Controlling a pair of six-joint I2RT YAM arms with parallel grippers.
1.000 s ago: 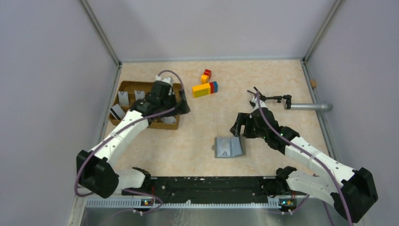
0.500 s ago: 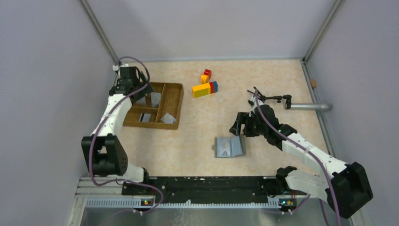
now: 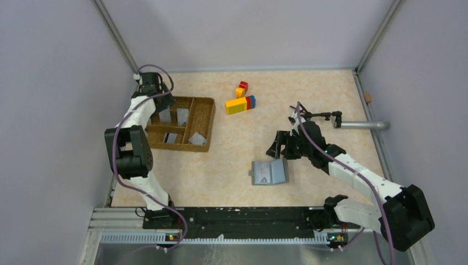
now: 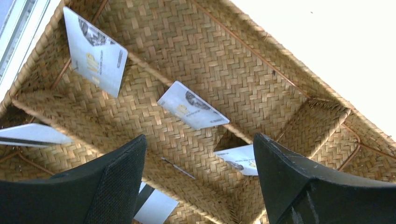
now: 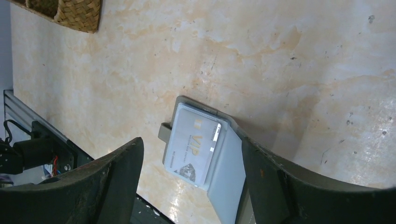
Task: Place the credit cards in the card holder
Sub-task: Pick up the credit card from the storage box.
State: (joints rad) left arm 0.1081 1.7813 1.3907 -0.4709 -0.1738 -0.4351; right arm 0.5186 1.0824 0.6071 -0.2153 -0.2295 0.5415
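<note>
Top: high behind the near edge, whole table (image 3: 232,182). Wrists, close, downward: left shares wicker tray (image 4: 210,46); right shares card holder (image 5: 229,164).

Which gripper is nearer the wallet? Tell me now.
Right. The right gripper hangs just past the wallet's far edge; the left gripper is far off to the left, over the wicker tray.

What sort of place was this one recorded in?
Probably a lab test cell: plain grey panels wall in the tabletop, a black mounting rail runs along its near edge, and the wicker tray and toy blocks look like staged props.
</note>
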